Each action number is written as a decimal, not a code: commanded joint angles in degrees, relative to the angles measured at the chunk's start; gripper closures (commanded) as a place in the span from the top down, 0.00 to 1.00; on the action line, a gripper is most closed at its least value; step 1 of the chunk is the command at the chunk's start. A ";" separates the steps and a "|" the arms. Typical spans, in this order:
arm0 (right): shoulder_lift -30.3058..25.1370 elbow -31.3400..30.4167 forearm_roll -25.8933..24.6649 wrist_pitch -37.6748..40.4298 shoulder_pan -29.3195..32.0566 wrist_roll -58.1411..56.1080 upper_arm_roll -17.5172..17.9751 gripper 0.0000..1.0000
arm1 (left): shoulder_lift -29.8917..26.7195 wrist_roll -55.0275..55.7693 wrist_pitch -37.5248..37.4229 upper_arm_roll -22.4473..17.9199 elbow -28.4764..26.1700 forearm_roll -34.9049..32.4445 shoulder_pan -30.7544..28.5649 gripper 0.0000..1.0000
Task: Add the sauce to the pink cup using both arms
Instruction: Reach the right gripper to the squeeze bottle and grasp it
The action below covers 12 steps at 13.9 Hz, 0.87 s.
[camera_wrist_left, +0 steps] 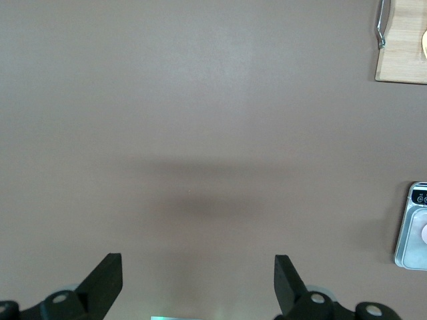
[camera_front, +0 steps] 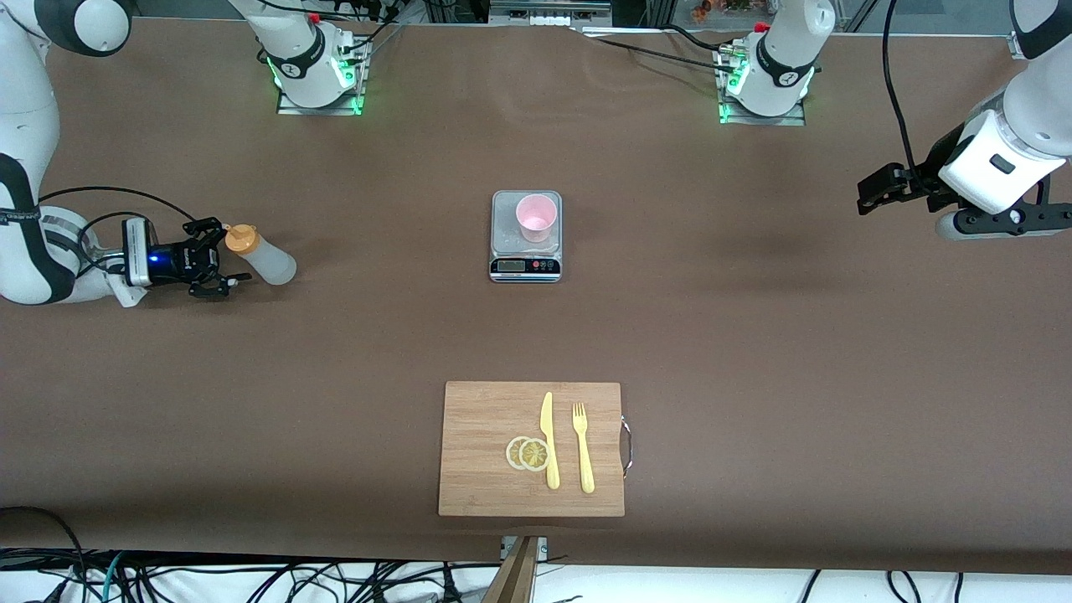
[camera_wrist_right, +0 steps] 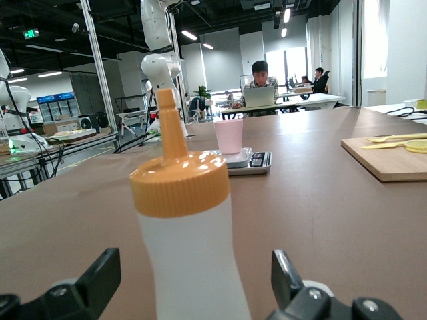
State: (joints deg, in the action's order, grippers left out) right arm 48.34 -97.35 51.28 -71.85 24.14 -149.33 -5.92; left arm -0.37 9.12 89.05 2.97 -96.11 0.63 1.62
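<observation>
Orange-capped sauce bottle (camera_front: 261, 257) stands upright at my right tool's (camera_front: 219, 260) twelve o'clock.
Right tool wide, empty, just short of it; left tool (camera_front: 871, 194) wide, waiting; pink cup (camera_front: 536, 217) well apart.

White arms (camera_front: 33, 167) with black joints, black cables, black claws (camera_front: 875, 188), green-lit bases (camera_front: 318, 88)

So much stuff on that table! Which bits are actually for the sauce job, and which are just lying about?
For the job:
- whitish plastic squeeze bottle with orange cap, just ahead of the right hand's open fingers
- pale pink plastic cup on the small grey kitchen scale
- left hand, open, waiting above the table

Lying about:
- wooden cutting board
- yellow plastic knife
- yellow plastic fork
- two lemon slices
</observation>
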 commanded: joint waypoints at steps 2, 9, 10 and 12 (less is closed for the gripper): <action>-0.88 -3.01 2.07 -1.19 -2.08 -1.05 0.12 1.00 | -0.59 0.37 0.34 0.19 -0.22 1.04 -0.13 1.00; -0.44 -3.37 2.77 -1.46 -5.16 -0.17 0.03 0.55 | -0.59 0.55 0.34 0.19 -0.22 1.04 -0.13 1.00; -0.09 -3.02 2.77 -1.46 -5.16 -0.34 0.03 0.46 | -0.59 0.55 0.34 0.19 -0.22 1.04 -0.13 1.00; 0.09 -3.02 2.69 -1.46 -5.16 -0.69 0.03 0.24 | -0.42 0.55 0.34 0.19 -0.22 1.04 -0.04 1.00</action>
State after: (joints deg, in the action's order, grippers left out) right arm 48.40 -99.70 53.11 -72.95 18.90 -149.44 -5.84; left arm -0.37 9.13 89.05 3.00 -96.11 0.63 1.65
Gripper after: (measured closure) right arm 0.476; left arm 0.000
